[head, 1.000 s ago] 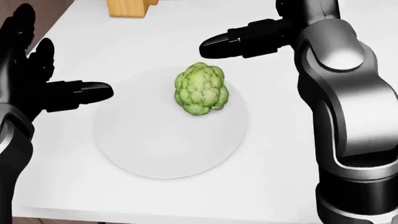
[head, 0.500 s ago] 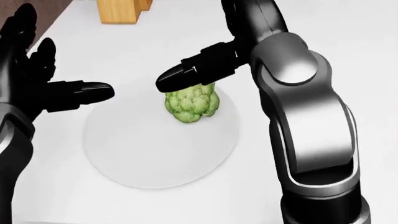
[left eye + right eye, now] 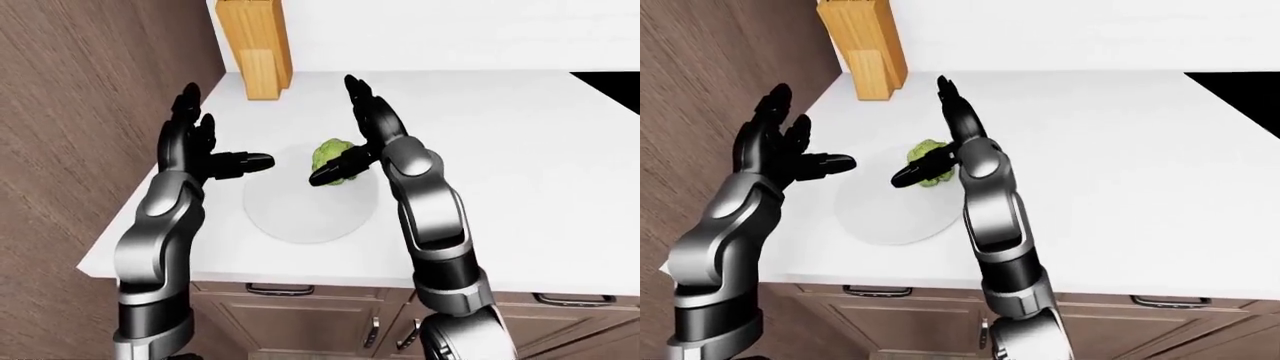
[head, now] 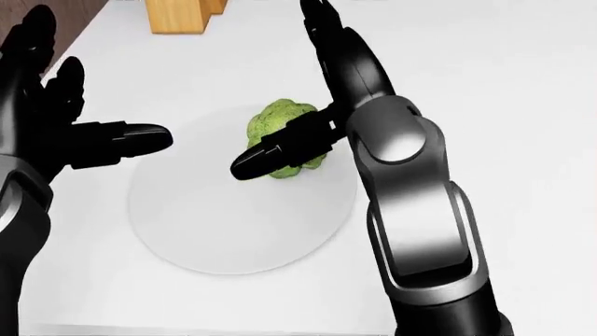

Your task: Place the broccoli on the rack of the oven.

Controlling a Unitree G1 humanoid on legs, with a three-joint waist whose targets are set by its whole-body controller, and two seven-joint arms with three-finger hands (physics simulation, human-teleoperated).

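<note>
Broccoli: on white plate on tabletop, right robot hand reaching around it, left robot hand open; likely light, firm, crumbly—grip around crown.

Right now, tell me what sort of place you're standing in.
Most likely a kitchen: a white counter over brown cabinets with handles, a wooden knife block by the wall, and broccoli on a white plate.
</note>
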